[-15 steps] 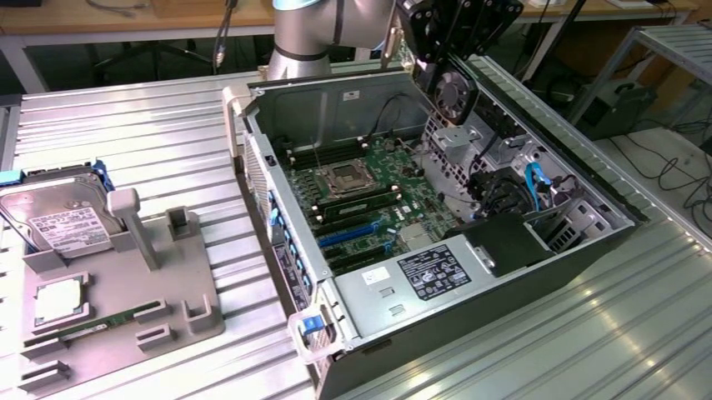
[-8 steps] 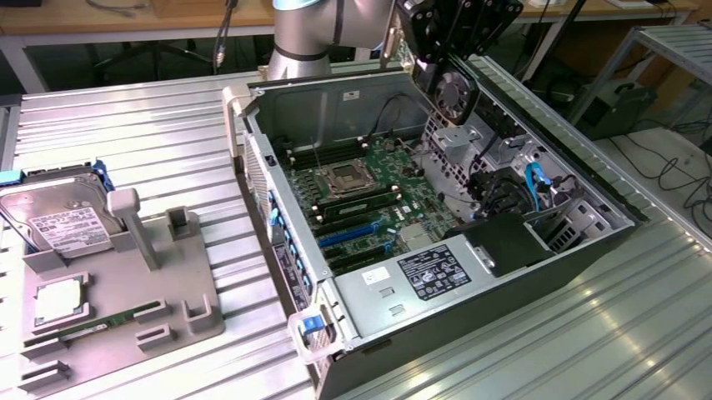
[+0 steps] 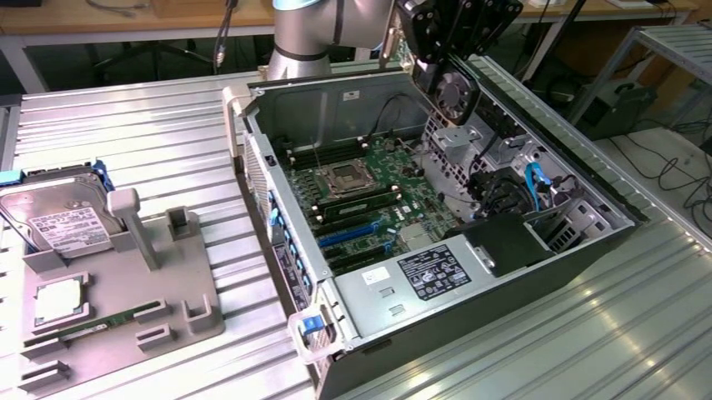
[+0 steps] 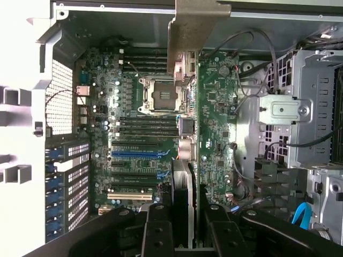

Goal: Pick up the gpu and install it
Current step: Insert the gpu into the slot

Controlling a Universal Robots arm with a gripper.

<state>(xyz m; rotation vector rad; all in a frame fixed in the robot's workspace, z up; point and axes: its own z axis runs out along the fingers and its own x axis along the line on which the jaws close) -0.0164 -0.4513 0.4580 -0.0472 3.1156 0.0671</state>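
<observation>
Black fingers [image 4: 158, 230], partly cut off, tight around edge-on gpu [image 4: 182, 187] over open case [image 3: 323, 104]

Bright, even light glares off the ribbed metal table [image 3: 623, 333], while the computer case [image 3: 333, 108] interior sits shaded.

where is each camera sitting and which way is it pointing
Exterior view: off the arm, high over the table, looking down at a slant into the open computer case; the arm and the gripper holding the gpu show above it.
Wrist view: on the wrist, looking down along the gpu at the motherboard; the gripper shows, closed on the card.
Shared: gpu, gripper, computer case, motherboard.
</observation>
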